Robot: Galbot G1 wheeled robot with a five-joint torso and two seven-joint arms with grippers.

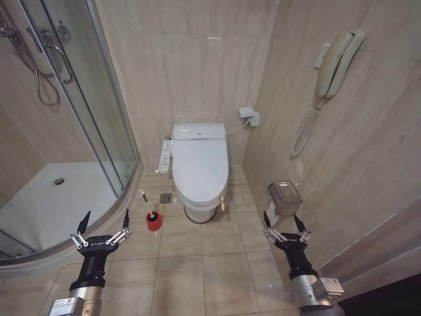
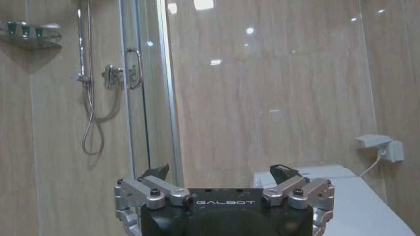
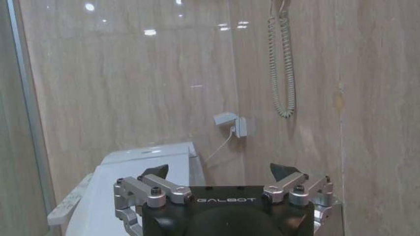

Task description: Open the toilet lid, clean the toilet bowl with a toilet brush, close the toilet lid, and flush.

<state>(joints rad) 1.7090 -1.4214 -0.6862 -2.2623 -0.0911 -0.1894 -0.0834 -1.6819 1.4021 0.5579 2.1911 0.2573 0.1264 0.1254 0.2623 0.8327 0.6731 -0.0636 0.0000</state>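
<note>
I hold both arms low before the toilet lid (image 1: 200, 164), which lies closed. The left gripper (image 1: 103, 224) and right gripper (image 1: 283, 222) stand spread wide and empty, the toilet brush (image 1: 148, 209) upright in its red holder (image 1: 154, 222)

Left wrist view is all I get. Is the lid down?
Observer: Yes, the lid lies shut.
Operator: Where's the brush?
Observer: The brush stands in a red holder on the floor beside the shower tray, ahead of the left end effector.
Operator: And the right arm?
Observer: The right end effector hangs open and low, near the paper holder on the wall.
</note>
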